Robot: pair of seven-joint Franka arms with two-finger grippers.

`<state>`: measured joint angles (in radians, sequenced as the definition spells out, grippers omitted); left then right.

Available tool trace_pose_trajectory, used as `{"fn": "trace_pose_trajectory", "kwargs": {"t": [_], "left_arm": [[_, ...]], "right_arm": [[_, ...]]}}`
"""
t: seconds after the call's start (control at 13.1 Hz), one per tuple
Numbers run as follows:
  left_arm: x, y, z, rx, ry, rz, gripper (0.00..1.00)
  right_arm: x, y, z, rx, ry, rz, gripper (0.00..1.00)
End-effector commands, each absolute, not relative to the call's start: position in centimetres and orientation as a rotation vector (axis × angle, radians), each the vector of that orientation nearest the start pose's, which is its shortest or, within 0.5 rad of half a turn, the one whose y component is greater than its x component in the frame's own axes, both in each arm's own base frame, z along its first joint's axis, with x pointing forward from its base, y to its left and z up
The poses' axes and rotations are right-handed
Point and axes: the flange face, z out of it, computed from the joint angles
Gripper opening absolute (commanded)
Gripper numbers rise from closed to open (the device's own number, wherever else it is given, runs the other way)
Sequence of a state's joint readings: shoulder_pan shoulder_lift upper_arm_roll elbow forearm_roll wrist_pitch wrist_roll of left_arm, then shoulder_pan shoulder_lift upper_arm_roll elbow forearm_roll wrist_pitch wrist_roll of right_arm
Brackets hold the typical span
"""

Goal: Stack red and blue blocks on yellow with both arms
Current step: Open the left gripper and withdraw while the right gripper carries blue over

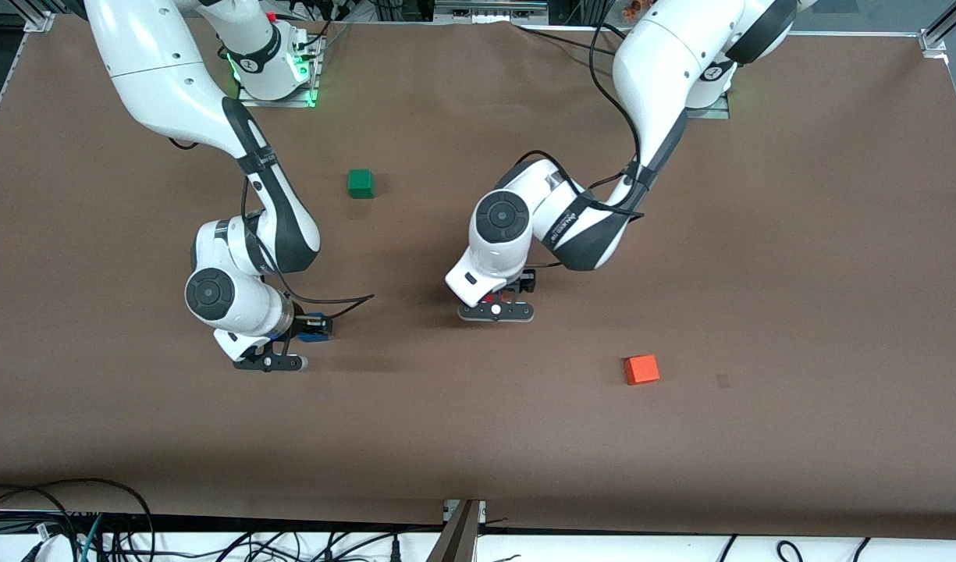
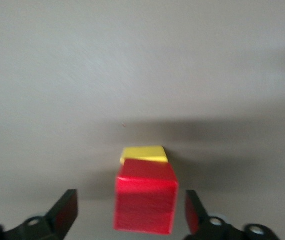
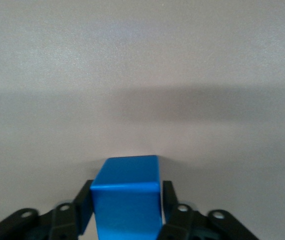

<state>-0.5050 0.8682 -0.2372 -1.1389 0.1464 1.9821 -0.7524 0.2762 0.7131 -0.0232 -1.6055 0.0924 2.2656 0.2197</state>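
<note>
Red block (image 2: 146, 202) sits on yellow (image 2: 143, 154), left gripper (image 2: 131, 215) apart; right gripper (image 3: 126, 209) clamps blue block (image 3: 126, 197).

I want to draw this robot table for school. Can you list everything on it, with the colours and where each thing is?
Red block: one, deep red, sitting on the yellow block, between the left gripper's open fingers.
Yellow block: one, bright yellow, under the red block.
Blue block: one, royal blue, pinched in the right gripper.
Green cube: one, green, on the table, farthest from the front camera.
Orange cube: one, orange, toward the left arm's end.
Table: one, brown.
Left gripper: black, open around the red block.
Right gripper: black, shut on the blue block.
</note>
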Motion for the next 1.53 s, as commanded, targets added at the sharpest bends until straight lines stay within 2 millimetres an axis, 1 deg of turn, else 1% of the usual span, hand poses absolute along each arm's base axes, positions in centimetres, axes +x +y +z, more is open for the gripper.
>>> {"fn": "trace_pose_trajectory", "kwargs": {"t": [0.0, 0.15, 0.23, 0.31, 0.38, 0.46, 0.54, 0.61, 0.69, 0.76, 0.84, 0.92, 0.99, 1.07, 1.15, 1.22, 1.3, 1.38, 1.45], "left_arm": [[63.9, -42.1, 35.9, -3.167, -0.172, 0.088, 1.00], [66.3, -36.9, 41.1, -3.170, -0.195, 0.058, 1.00], [67.2, -33.6, 44.0, -3.175, -0.154, 0.046, 1.00], [67.4, -30.3, 46.8, -3.163, -0.060, 0.048, 1.00], [67.7, -26.7, 48.7, -3.149, 0.014, 0.082, 1.00], [67.6, -23.6, 50.6, -3.135, 0.051, 0.124, 1.00], [67.5, -20.7, 52.4, -3.125, 0.027, 0.129, 1.00], [67.8, -17.2, 54.2, -3.130, -0.049, 0.097, 1.00], [68.0, -14.5, 55.3, -3.132, -0.107, 0.088, 1.00], [68.0, -11.8, 55.8, -3.133, -0.151, 0.111, 1.00], [67.8, -9.6, 56.7, -3.135, -0.151, 0.119, 1.00], [67.3, -7.8, 58.4, -3.149, -0.150, 0.089, 1.00], [67.0, -6.0, 59.3, -3.148, -0.162, 0.071, 1.00], [66.2, -4.2, 60.6, -3.141, -0.163, 0.060, 1.00], [64.7, -2.4, 60.5, -3.128, -0.128, 0.105, 1.00], [63.2, -1.4, 60.9, -3.123, -0.052, 0.121, 1.00], [62.0, -1.3, 60.7, -3.114, -0.002, 0.155, 1.00], [61.0, -1.1, 60.3, -3.116, -0.001, 0.189, 1.00], [60.1, -1.1, 60.0, -3.163, -0.017, 0.215, 1.00]], "right_arm": [[66.5, 17.9, 21.0, -3.087, 0.046, 0.090, 0.40], [66.8, 18.4, 22.4, -3.081, 0.054, 0.071, 0.40], [67.0, 19.9, 23.7, -3.075, 0.050, 0.095, 0.40], [67.5, 21.0, 25.6, -3.072, 0.055, 0.116, 0.40], [67.7, 22.9, 27.8, -3.073, 0.062, 0.138, 0.40], [67.8, 24.9, 29.9, -3.074, 0.057, 0.144, 0.40], [67.2, 27.9, 31.7, -3.074, 0.008, 0.136, 0.40], [66.3, 30.8, 32.9, -3.076, -0.040, 0.132, 0.41], [65.3, 33.9, 34.3, -3.072, -0.044, 0.111, 0.41], [64.2, 37.0, 35.3, -3.066, -0.008, 0.085, 0.41], [63.0, 40.1, 36.3, -3.055, 0.025, 0.051, 0.41], [61.7, 43.0, 36.1, -3.052, 0.063, 0.040, 0.41], [60.6, 45.5, 36.4, -3.043, 0.101, 0.025, 0.41], [59.4, 47.9, 36.2, -3.039, 0.126, 0.015, 0.42], [58.4, 49.7, 35.9, -3.037, 0.132, 0.003, 0.42], [57.7, 50.9, 35.7, -3.030, 0.137, -0.019, 0.43], [57.3, 51.7, 34.9, -3.038, 0.124, -0.035, 0.43], [56.8, 52.4, 34.3, -3.044, 0.113, -0.059, 0.43], [56.5, 52.9, 33.8, -3.054, 0.091, -0.083, 0.43]]}}
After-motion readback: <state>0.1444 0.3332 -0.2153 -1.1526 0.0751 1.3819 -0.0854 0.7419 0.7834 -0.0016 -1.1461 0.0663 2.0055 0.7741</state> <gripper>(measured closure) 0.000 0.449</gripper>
